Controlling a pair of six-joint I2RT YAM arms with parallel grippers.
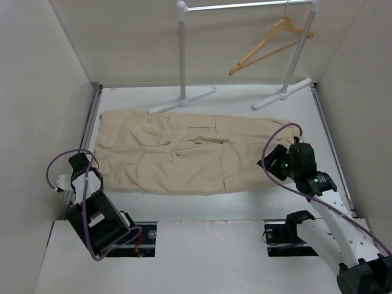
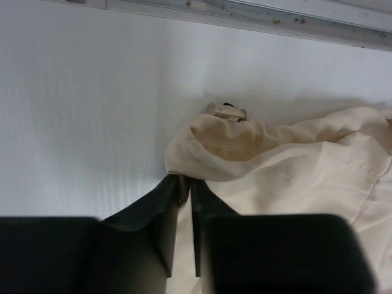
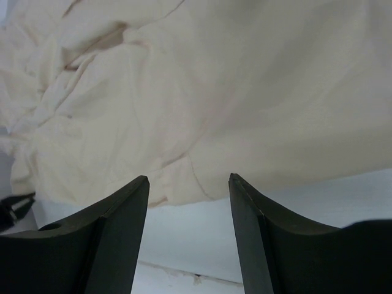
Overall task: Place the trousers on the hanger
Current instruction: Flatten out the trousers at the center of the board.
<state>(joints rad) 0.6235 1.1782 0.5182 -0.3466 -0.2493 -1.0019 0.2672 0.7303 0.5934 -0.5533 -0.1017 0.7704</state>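
Note:
The beige trousers (image 1: 184, 150) lie flat across the table, waist at the left and leg ends at the right. The wooden hanger (image 1: 269, 44) hangs tilted on the white rack at the back right. My left gripper (image 1: 95, 174) is at the near left corner of the waist. In the left wrist view its fingers (image 2: 184, 184) are nearly together, with a fold of the trousers (image 2: 288, 165) pinched at their tips; a metal clasp (image 2: 226, 111) shows on the waistband. My right gripper (image 1: 274, 160) is open above the trouser legs. The right wrist view (image 3: 188, 177) shows the trousers' long near edge just beyond its tips.
The white garment rack (image 1: 182, 55) stands at the back, its feet (image 1: 282, 93) on the table beyond the trousers. Walls close the left and right sides, with a metal rail (image 2: 245, 13) along the table's left edge. Bare white table (image 1: 202, 205) lies in front of the trousers.

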